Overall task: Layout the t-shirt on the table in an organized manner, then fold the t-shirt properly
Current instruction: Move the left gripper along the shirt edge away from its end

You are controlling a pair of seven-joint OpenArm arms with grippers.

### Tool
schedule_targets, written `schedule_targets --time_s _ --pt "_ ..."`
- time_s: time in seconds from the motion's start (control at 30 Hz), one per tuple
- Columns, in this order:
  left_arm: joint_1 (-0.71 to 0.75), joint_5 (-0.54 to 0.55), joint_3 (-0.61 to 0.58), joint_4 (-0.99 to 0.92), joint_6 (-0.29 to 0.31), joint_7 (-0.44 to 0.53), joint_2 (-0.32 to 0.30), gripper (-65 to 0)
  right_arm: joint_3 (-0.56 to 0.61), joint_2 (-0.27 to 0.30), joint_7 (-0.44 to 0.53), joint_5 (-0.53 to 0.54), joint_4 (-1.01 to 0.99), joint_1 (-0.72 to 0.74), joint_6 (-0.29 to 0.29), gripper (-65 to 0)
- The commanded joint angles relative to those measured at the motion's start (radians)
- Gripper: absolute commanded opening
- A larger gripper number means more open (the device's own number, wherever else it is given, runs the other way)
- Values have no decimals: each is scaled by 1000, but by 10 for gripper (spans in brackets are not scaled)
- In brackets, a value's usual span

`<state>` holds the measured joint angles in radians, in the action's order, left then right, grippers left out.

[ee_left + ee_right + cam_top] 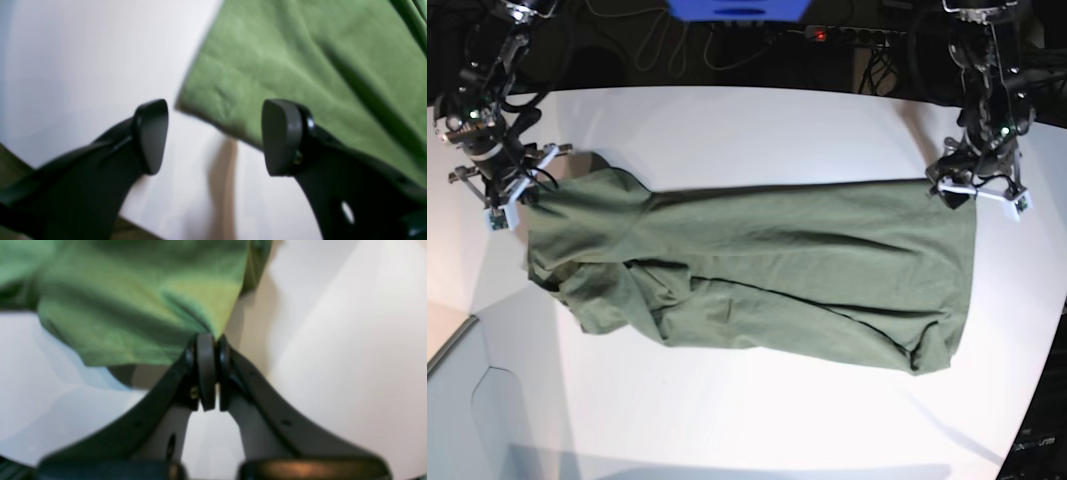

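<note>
The olive-green t-shirt (777, 270) lies stretched lengthwise across the white table (727, 130), wrinkled and bunched toward the left end. In the base view my right gripper (509, 200) is at the shirt's far-left corner. The right wrist view shows that gripper (212, 340) shut, with the t-shirt (133, 306) pinched between its pads and a shadow under the cloth. My left gripper (977, 192) hovers at the shirt's upper-right corner. In the left wrist view it (217, 136) stands open, and the t-shirt (300, 66) corner lies just beyond its fingertips, not gripped.
Cables and a power strip (837, 35) run along the table's far edge beside a blue object (737, 10). The tabletop ends at a curved edge on the right (1052, 340) and an angled edge at the lower left (467, 325).
</note>
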<state>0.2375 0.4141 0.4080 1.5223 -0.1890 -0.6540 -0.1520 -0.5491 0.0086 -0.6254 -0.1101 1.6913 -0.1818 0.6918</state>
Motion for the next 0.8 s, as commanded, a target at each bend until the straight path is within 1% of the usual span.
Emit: schedule_targets --time_s 0.0,0.13,0.27,0.4,0.7,0.73,0.77 --pt "6 -7 6 11 -5 18 -14 -225 -4 12 22 11 36 0 6 -650" --pt "23 -7 6 13 -4 18 -21 -225 -4 11 22 11 125 -34 6 -650" --pt "16 -8 6 11 -4 18 -22 -225 -22 -17 22 11 207 -41 6 -650" --pt "-7 -11 6 -2 -4 18 -21 -225 -25 -29 22 10 217 -35 6 -650" --pt "-109 -13 -5 -156 -4 18 -13 -229 -22 -31 22 11 214 -40 6 -650" --pt "-114 -10 -7 -159 -4 18 -13 -232 -22 -31 22 11 214 -40 6 -650" --pt "-115 -11 -7 -156 -4 18 -13 -254 -22 -31 22 11 214 -40 6 -650"
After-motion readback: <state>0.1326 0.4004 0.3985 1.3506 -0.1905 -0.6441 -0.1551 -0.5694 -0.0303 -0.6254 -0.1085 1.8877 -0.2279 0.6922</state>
